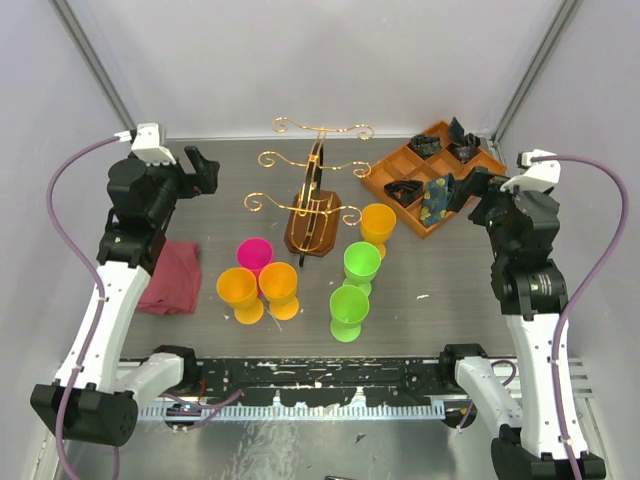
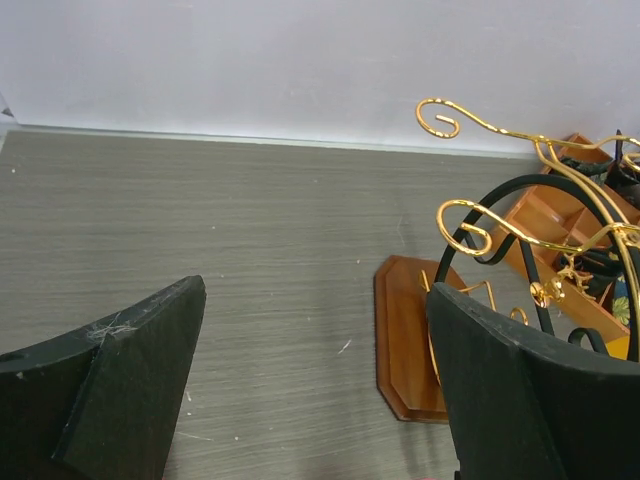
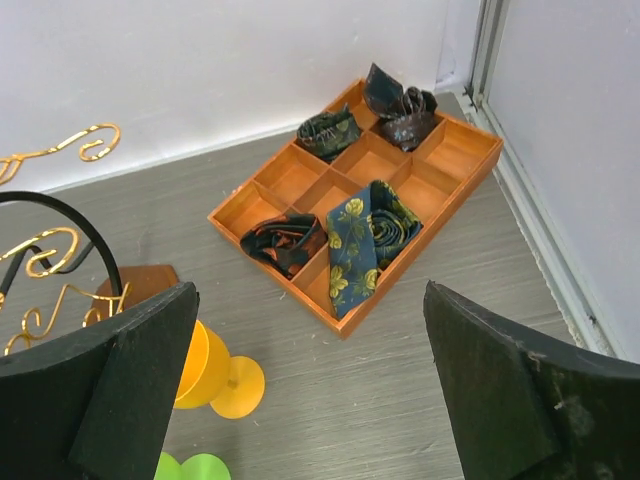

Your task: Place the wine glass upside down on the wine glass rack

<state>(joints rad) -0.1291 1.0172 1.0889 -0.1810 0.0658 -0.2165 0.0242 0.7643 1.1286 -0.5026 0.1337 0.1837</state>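
No writing, label, brand, number or sign can be read in any of the three views.

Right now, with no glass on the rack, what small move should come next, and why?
Probably lower the right tool toward the orange glass beside the rack: the tool is open and empty, and that glass stands upright on the table, the nearest one to it.
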